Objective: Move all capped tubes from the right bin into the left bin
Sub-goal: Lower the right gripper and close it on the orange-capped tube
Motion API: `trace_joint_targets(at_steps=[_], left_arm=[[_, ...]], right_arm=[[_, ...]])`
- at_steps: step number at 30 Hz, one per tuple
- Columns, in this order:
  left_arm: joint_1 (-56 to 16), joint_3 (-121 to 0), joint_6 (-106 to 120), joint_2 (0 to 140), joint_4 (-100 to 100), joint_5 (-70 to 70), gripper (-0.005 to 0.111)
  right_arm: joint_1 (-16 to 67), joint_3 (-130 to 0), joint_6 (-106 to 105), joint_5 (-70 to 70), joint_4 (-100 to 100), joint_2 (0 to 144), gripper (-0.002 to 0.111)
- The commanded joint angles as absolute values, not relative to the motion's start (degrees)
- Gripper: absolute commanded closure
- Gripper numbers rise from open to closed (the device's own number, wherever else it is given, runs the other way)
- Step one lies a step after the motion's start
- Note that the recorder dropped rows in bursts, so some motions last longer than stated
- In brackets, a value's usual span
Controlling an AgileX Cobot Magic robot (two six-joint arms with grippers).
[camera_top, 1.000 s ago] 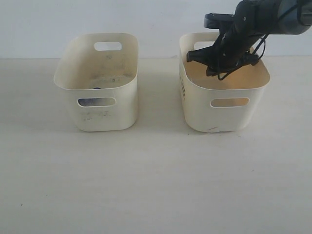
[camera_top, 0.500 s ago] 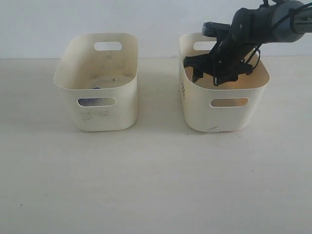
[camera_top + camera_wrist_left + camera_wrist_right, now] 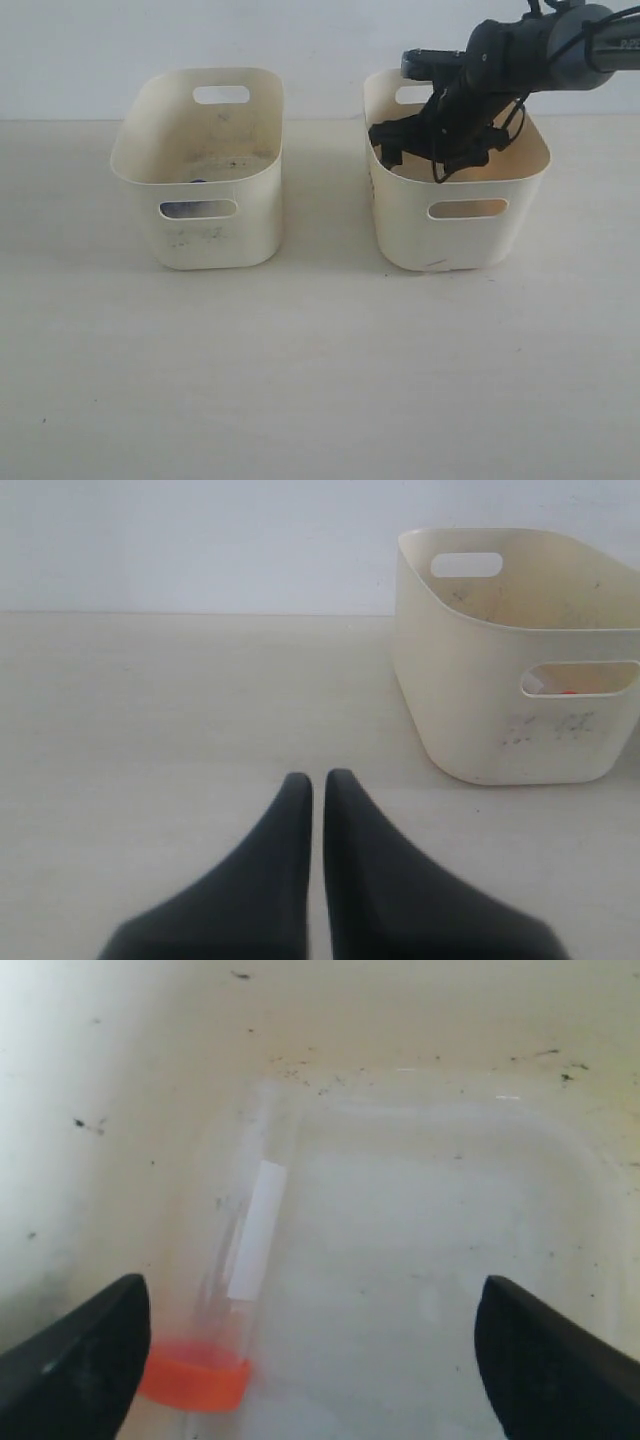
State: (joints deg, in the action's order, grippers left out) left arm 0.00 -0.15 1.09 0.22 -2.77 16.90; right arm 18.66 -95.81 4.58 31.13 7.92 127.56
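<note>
Tube (image 3: 235,1290) lies ungripped (fingers (image 3: 75,1360) apart).

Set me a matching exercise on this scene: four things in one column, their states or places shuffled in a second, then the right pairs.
Column one
1. left gripper
2. right gripper
3. orange-capped tube
4. left bin

Column two
A. lying on the floor of the right bin
B. shut, outside the left bin
C. smudged grey on its front
D. open, down inside the right bin

Pairs: 1-B, 2-D, 3-A, 4-C
</note>
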Motion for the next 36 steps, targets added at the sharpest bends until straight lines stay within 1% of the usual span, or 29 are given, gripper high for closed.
trace_joint_targets(at_steps=[1, 16, 18, 20, 25, 27, 28, 34, 35, 36], left_arm=[[-0.2, 0.0, 1.0, 0.0, -3.3, 16.9, 0.103], [-0.2, 0.0, 1.0, 0.0, -3.3, 16.9, 0.103], [-0.2, 0.0, 1.0, 0.0, -3.3, 16.9, 0.103], [-0.2, 0.0, 1.0, 0.0, -3.3, 16.9, 0.103], [-0.2, 0.0, 1.0, 0.0, -3.3, 16.9, 0.103], [-0.2, 0.0, 1.0, 0.0, -3.3, 16.9, 0.103], [-0.2, 0.0, 1.0, 0.0, -3.3, 16.9, 0.103], [-0.2, 0.0, 1.0, 0.0, -3.3, 16.9, 0.103], [-0.2, 0.0, 1.0, 0.0, -3.3, 16.9, 0.103], [-0.2, 0.0, 1.0, 0.0, -3.3, 16.9, 0.103]], right_arm=[[20.5, -96.1, 3.7, 29.8, 8.0, 127.8, 0.026], [20.5, -96.1, 4.6, 34.6, 7.2, 131.5, 0.027], [20.5, -96.1, 4.6, 34.9, 7.1, 131.5, 0.033], [20.5, -96.1, 4.6, 35.2, 7.0, 131.5, 0.045], [20.5, -96.1, 4.6, 35.7, 7.0, 131.5, 0.084], [20.5, -96.1, 4.6, 35.7, 7.0, 131.5, 0.104], [20.5, -96.1, 4.6, 35.7, 7.0, 131.5, 0.108], [20.5, -96.1, 5.3, 32.2, 7.2, 129.2, 0.108], [20.5, -96.1, 5.6, 31.4, 7.2, 128.4, 0.107], [20.5, -96.1, 5.6, 30.5, 7.5, 127.2, 0.101]])
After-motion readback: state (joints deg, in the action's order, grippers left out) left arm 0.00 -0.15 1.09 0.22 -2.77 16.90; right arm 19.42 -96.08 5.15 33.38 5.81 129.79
